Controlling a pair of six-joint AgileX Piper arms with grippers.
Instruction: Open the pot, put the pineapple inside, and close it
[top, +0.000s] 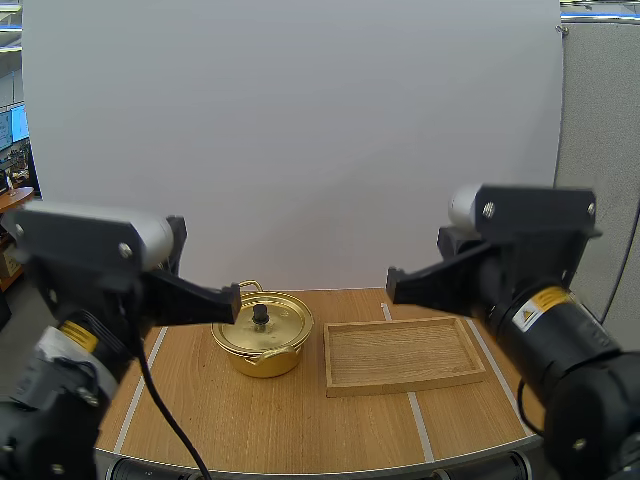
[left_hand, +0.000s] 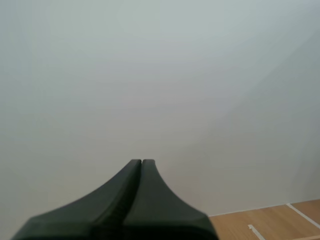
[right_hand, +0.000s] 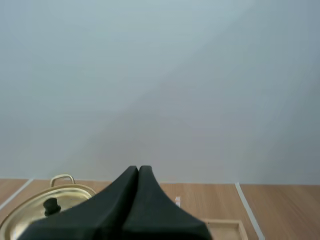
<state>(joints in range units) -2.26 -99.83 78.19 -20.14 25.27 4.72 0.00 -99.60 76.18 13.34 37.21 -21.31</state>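
High view: one pot (top: 262, 340) stands left of the worktop's (top: 300, 420) middle, nearer the far edge. Its one lid (top: 262, 322) is seated, knob up, so the closing step is already done. One wooden tray (top: 400, 355) lies just beside the pot toward the right edge, apart from it, its long side parallel to the near edge. It is probably placed there as a set-down spot within both arms' reach. Left arm (top: 90, 260) and right arm (top: 530, 250), two in all, are moving level above the near corners and touch nothing. This is judged a drawing back after the job that leaves the pot clear.

Left wrist view: left jaws are clenched into one dark wedge with nothing between them. They point over the worktop's far edge (left_hand: 280, 220).

Right wrist view: right jaws are likewise pressed together on nothing. Beyond them sit the lidded pot (right_hand: 30, 212) and a tray corner (right_hand: 225, 227). The right arm is judged better aimed at the lid knob (right_hand: 50, 205).
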